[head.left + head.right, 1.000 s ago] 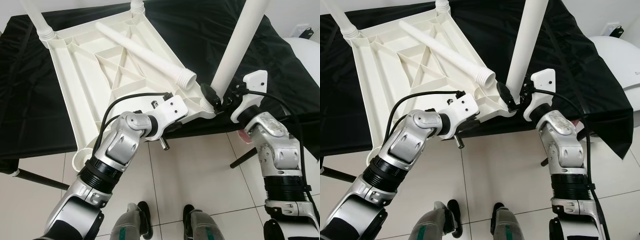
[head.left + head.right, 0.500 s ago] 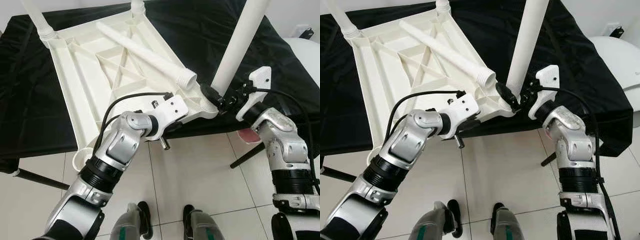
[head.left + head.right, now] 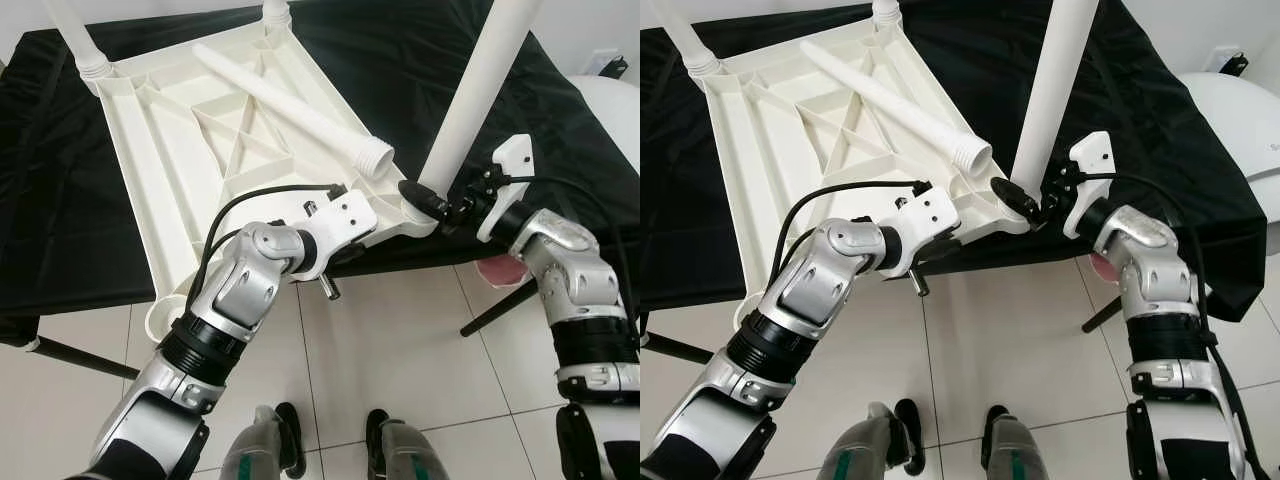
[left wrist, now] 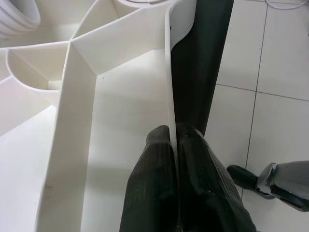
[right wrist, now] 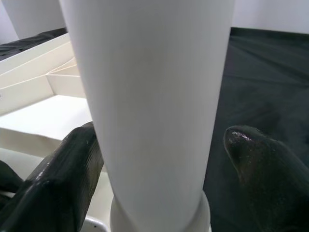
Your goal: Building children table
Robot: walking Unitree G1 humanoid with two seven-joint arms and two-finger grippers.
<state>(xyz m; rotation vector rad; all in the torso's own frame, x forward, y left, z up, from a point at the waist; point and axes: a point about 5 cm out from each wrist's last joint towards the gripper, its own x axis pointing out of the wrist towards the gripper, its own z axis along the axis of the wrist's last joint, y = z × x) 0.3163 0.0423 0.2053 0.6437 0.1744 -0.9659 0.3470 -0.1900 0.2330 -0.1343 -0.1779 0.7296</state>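
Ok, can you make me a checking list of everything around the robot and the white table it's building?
Surface: black cloth covers the work stand.
Job's things: white tabletop lies upside down; upright leg stands in its near corner; a loose leg lies across the ribs.
Clutter: a pink thing on the floor under the stand's right side; a white item beside the stand at right.
Grippers: left gripper is shut on the tabletop's edge wall; right gripper is open, fingers either side of the upright leg.
Cables: black cable loops over the left arm.
Surroundings: tiled floor.
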